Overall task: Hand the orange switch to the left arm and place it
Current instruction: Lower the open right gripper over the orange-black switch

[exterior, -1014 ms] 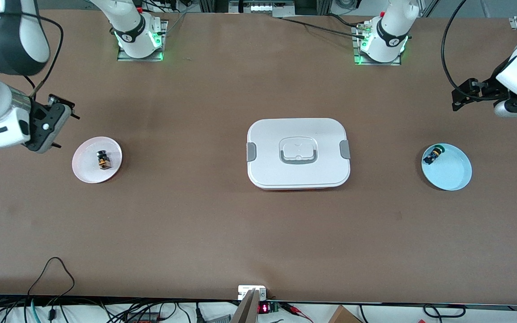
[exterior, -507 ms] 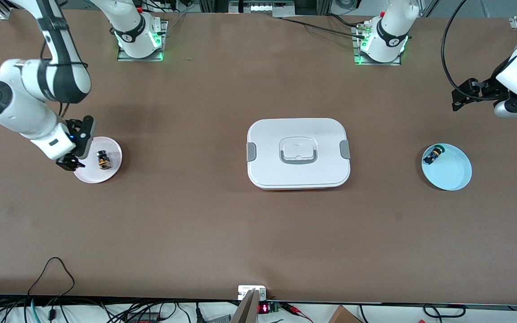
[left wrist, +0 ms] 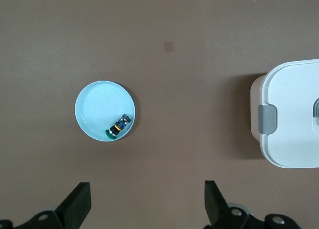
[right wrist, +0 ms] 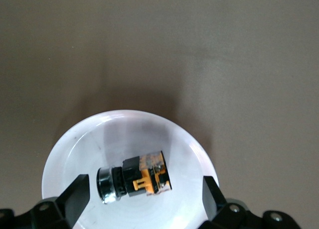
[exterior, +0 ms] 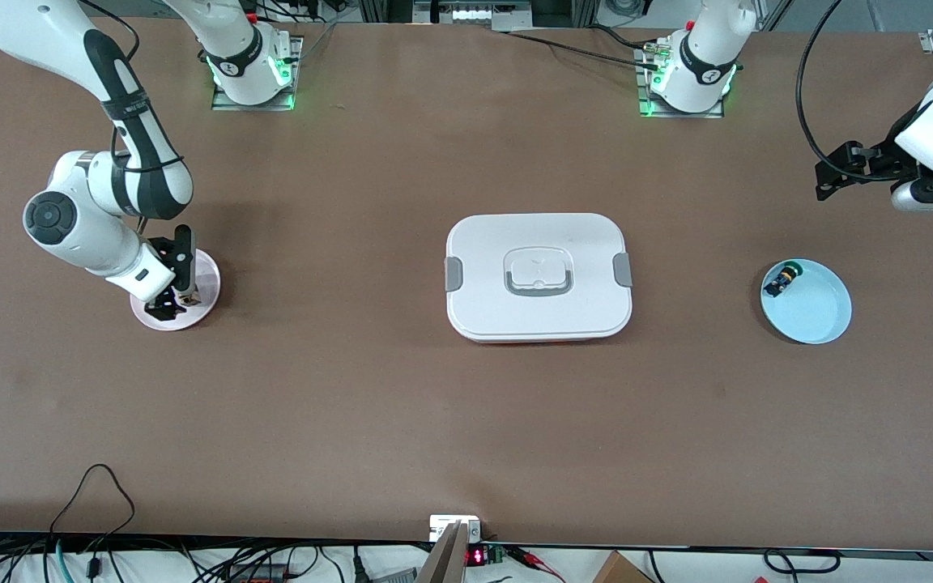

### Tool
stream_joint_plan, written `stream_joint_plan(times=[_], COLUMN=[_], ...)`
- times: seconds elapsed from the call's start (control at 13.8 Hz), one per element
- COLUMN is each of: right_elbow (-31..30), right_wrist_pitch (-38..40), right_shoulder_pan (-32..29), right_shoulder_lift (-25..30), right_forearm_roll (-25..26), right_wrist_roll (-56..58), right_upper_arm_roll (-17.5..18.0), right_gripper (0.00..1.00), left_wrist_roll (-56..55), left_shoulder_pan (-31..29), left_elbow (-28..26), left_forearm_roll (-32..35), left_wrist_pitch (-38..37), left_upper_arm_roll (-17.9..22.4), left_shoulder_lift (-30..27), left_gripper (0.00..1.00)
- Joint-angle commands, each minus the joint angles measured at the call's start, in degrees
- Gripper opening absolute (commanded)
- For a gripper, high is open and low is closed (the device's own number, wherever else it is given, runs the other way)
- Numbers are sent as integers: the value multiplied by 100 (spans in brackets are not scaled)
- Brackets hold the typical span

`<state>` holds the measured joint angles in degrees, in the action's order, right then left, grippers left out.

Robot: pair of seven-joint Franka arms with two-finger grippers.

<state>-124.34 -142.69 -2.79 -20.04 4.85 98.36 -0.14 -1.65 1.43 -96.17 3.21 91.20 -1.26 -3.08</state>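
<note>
Two arms in frame, one working, one waiting. Right gripper (exterior: 177,293) is low over the pink plate (exterior: 204,279) at the right arm's end of the table (exterior: 353,405); its fingers (right wrist: 75,196) are spread wide on either side of the orange switch (right wrist: 133,177), not touching it and holding nothing. The orange switch lies on its side in that pink plate, black cylinder with a metal ring at one end, orange block at the other. In the front view the switch is mostly hidden under the gripper.

Left gripper (exterior: 827,182) hangs up in the air over the left arm's end of the table, that arm waiting. Its fingers (left wrist: 77,204) stand wide apart with nothing between them. From its wrist view it looks down on the blue plate (left wrist: 94,109), which carries the green-capped switch (left wrist: 118,127) close to the rim.

The box (exterior: 538,277) sits mid-table between the two plates, well apart from both, lid on, grey clips on two sides, grey-edged handle recessed in the lid, thin orange edge showing at its base. The blue plate is toward the left arm's end.
</note>
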Motion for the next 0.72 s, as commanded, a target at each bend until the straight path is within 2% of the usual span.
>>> stream_joint_plan(times=[0.0,0.29,0.65], right_elbow=[-108,-117,-135], right_wrist_pitch=[-57,-65,-311], right_shoulder_pan=[-99,-195,-230], right_shoulder_lift=[88,106,-26], right_forearm_roll=[69,69,69], right_wrist_roll=[612,1544,1748], right_upper_arm_roll=[145,145,145], right_gripper=[100,100,100], left_wrist_roll=[25,25,25], left_shoulder_pan=[-38,-38,-38], left_elbow=[178,169,178], left_forearm_roll=[-163,-163,-163], left_wrist_pitch=[-102,-111,-102], left_upper_arm_roll=[-15,-15,-15], left_shoulder_lift=[88,88,88], left_gripper=[100,100,100])
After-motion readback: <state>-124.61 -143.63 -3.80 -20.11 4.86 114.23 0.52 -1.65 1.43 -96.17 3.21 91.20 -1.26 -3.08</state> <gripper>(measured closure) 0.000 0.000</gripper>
